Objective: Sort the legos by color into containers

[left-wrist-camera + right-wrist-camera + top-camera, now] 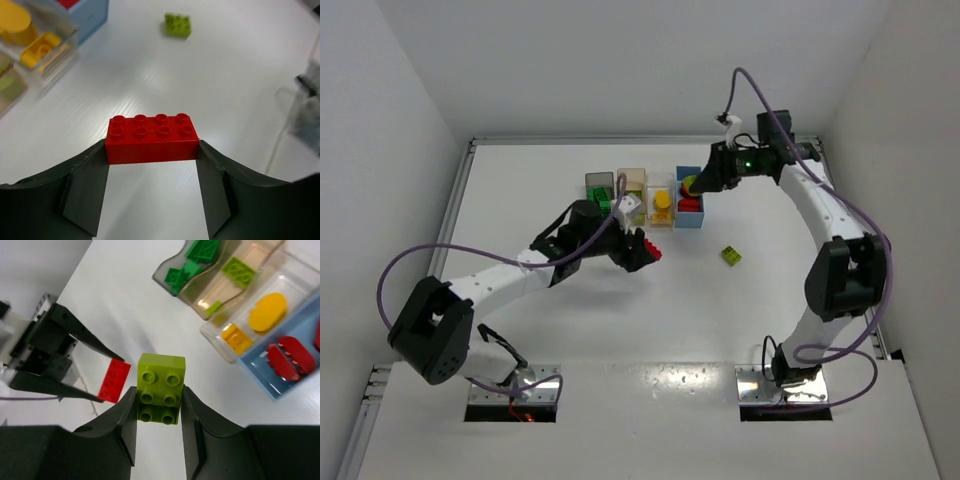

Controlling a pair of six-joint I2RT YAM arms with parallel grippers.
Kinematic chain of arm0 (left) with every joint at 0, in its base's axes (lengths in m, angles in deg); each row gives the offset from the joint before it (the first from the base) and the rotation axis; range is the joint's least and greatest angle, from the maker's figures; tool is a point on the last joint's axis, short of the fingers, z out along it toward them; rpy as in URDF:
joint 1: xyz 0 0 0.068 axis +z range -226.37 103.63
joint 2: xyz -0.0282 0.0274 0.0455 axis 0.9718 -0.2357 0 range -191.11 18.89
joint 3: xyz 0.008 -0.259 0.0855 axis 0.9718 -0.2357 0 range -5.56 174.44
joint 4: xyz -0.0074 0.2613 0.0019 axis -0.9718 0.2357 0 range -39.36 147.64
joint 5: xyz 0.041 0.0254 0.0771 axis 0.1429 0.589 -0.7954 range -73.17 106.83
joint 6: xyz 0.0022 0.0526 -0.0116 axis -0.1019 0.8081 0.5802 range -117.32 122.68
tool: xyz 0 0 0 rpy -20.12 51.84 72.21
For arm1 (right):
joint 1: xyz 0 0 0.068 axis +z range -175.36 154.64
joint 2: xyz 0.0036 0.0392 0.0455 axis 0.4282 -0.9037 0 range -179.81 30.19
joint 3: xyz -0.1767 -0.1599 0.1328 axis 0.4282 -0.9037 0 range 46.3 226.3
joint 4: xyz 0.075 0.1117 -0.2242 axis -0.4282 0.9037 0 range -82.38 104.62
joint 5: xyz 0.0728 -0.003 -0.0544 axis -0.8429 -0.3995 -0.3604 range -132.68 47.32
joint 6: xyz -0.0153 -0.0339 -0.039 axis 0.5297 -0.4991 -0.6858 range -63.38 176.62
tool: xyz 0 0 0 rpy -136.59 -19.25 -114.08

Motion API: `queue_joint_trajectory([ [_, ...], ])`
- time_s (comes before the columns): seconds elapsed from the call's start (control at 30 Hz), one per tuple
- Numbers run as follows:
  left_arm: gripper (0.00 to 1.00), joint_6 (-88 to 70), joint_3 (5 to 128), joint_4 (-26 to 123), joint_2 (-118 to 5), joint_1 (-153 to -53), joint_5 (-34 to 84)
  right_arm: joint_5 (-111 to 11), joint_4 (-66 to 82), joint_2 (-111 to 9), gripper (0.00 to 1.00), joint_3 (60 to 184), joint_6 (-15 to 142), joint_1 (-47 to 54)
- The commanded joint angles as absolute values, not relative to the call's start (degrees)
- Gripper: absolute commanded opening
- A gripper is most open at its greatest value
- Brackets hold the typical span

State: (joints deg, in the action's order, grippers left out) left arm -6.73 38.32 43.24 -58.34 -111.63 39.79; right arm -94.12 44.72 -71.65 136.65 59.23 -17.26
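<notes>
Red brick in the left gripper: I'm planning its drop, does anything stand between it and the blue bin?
Nothing lies on the table between the red studded plastic brick and the blue open-top plastic bin. But the right gripper, shut on a lime green brick, hangs by that bin's far end and could crowd the drop.

Bins: 4, namely dark grey bin (162,282), tan bin (192,302), clear bin (215,345), blue bin (260,382).
Grippers: 2, left gripper (152,150) and right gripper (159,400).
Red: 1 red brick (151,140) outside the bins, at least 2 red pieces (287,360) binned.
Lime: gripped lime brick (161,387), loose lime brick (731,256), plus 2 binned lime pieces (239,271).
Yellow pieces (267,312): 2.
Dark green pieces (192,262): several, overlapping, count unclear.
</notes>
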Motion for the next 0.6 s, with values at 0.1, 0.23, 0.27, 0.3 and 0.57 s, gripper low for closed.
queue_joint_trajectory([
  [0.1, 0.41, -25.08, 55.59, 33.32, -69.34, -109.33, 48.39, -89.71, 40.84, -61.84, 0.0, 128.23, 60.21, -24.72],
  [0.23, 0.39, -22.91, 72.1, 44.37, -80.31, -110.55, 40.4, -86.8, 39.43, -57.79, 0.0, 124.62, 60.75, -27.72],
  [0.27, 0.39, -21.5, 78.23, 48.23, -85.04, -110.56, 38.21, -86.8, 39.43, -57.27, 0.0, 124.61, 61.27, -28.34],
  [0.3, 0.39, -21.49, 80.81, 49.48, -87.09, -110.56, 36.97, -86.8, 39.43, -56.74, 0.0, 123.92, 61.28, -28.87],
  [0.57, 0.49, -17.89, 94.63, 53.71, -99.49, -109.94, 32.74, -87.85, 39.96, -53.4, 0.0, 122.24, 61.8, -33.61],
])
